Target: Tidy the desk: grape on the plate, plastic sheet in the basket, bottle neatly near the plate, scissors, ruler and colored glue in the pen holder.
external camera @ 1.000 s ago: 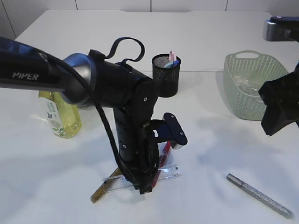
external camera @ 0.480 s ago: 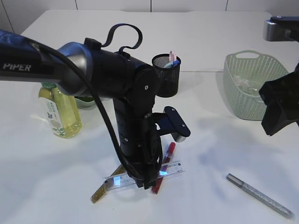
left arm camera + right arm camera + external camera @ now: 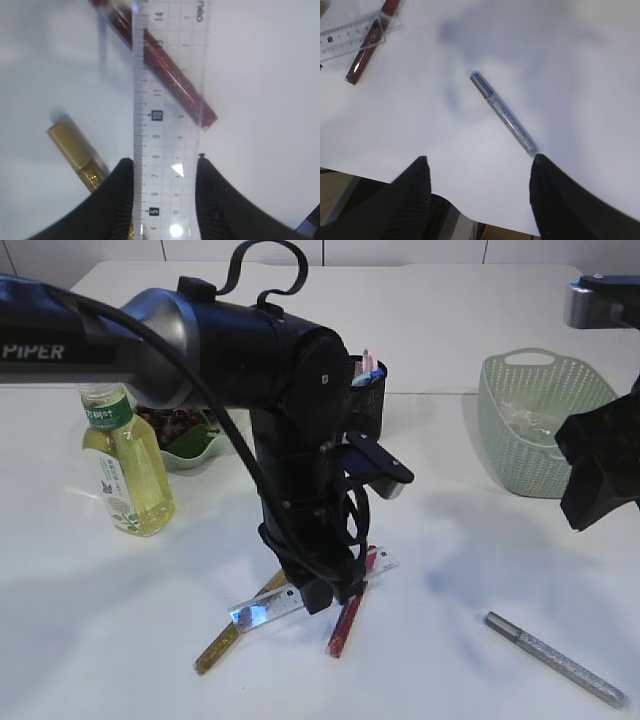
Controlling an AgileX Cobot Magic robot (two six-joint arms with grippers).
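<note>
Clear ruler point(image 3: 170, 125) clamped edgewise between my left fingers point(image 3: 117, 200) | long axis points straight out | pen holder point(image 3: 362, 400) behind | right fingers point(image 3: 422, 192) spread, empty

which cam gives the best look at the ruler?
Left wrist view: the ruler fills the frame, printed scale legible, held between the left hand's fingers. The exterior view shows it partly behind the arm; the right wrist view catches only one end at the corner.

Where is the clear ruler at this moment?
In the exterior view the ruler is front centre, gripped between the left tool's fingers, tilted above the red glue stick and gold glue stick.
</note>
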